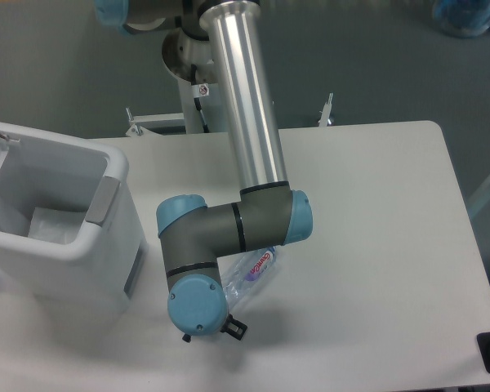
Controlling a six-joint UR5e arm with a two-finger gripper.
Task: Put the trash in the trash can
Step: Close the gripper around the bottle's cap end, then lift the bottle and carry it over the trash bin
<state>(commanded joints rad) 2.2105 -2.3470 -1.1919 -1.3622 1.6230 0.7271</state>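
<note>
The open can [106, 245] at left is empty, so the job isn't done yet. The bottle [256, 270] is lying on the table [376, 245] right of the can, and the gripper [220, 322] is sitting over its near end, fingertips sticking out on both sides of the wrist, so I can tell they're open.

Trash & can, mid-task
Clear bottle [256, 273] w/ purple-red label lying tilted on surface; open white trash can [82, 245] is empty.

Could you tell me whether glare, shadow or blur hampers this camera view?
Fixed camera: sharp overall, with a bright highlight streak along the polished silver arm tube; a soft shadow lies on the white table under the wrist; the clear plastic bottle with purple-red label is partly hidden, the tool mostly.
</note>
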